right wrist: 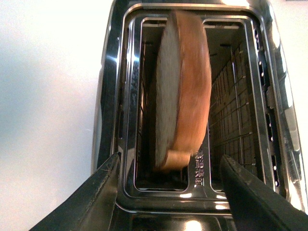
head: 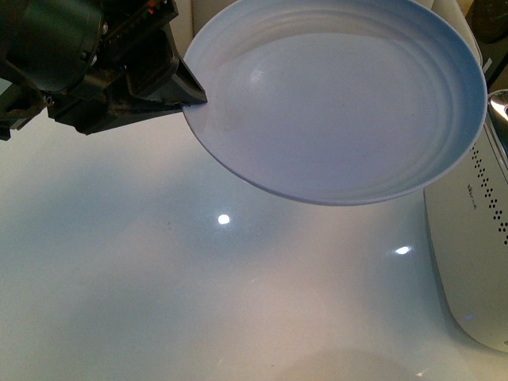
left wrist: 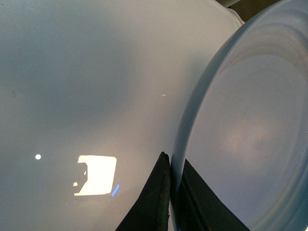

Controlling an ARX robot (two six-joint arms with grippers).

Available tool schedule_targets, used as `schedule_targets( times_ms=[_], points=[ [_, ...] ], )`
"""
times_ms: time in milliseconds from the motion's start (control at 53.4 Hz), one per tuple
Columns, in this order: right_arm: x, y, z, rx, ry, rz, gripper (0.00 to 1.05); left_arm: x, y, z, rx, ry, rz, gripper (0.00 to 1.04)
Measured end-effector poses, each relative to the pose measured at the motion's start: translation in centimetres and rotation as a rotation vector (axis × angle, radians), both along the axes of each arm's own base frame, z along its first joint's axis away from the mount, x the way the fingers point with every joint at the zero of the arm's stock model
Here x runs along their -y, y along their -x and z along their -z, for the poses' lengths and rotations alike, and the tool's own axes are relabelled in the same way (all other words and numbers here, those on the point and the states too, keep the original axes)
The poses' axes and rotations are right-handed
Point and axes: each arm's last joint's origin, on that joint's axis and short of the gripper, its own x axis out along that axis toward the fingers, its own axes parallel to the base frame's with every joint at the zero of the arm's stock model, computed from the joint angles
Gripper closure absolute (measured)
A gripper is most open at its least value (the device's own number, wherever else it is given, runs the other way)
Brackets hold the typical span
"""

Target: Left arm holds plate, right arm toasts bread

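Pale blue-white, the plate (head: pixel 333 103) hangs above the tabletop (head: pixel 119 278) because your left gripper (head: pixel 194 99) is clamped on its rim. In the left wrist view one dark finger (left wrist: pixel 156 197) lies under the edge and the other over it. The plate is tipped, with its empty hollow facing up and toward the front camera. It sits just beside the white toaster (head: pixel 476 262), which I judge is to put it within reach for a finished slice. Your right gripper (right wrist: pixel 169 158) has its fingers spread apart on either side of the toaster's top, touching nothing. That suits a slice left to the machine. The bread (right wrist: pixel 183 91) stands on edge in the toaster, at the slot beside the middle divider. Its broad faces are turned to the slot walls and its brown crust to the wrist camera. Its long axis runs along the slot. It is blurred, so you cannot tell how deep it sits.
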Motion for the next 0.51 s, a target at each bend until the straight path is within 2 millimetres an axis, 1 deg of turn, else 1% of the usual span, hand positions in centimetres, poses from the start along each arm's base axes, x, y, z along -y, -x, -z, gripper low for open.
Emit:
schedule_targets(
  times_ms=[75,169,225,318,393,506],
  points=[
    [0.2,0.7,-1.3,0.083,-0.029,-0.004,0.25,0.0,0.0,0.0,0.000,0.000,0.000,1.02],
    [0.4,2.0,-3.5,0.239,-0.049,-0.006,0.08,0.0,0.0,0.0,0.000,0.000,0.000,1.02],
    [0.6,3.1,-4.6,0.320,-0.049,0.000,0.09,0.0,0.0,0.0,0.000,0.000,0.000,1.02],
    [0.6,4.0,-5.4,0.388,-0.045,0.007,0.09,0.0,0.0,0.0,0.000,0.000,0.000,1.02],
    [0.7,4.3,-5.8,0.413,-0.044,0.011,0.09,0.0,0.0,0.0,0.000,0.000,0.000,1.02],
    [0.7,4.2,-5.6,0.404,-0.044,0.011,0.09,0.0,0.0,0.0,0.000,0.000,0.000,1.02]
  ],
)
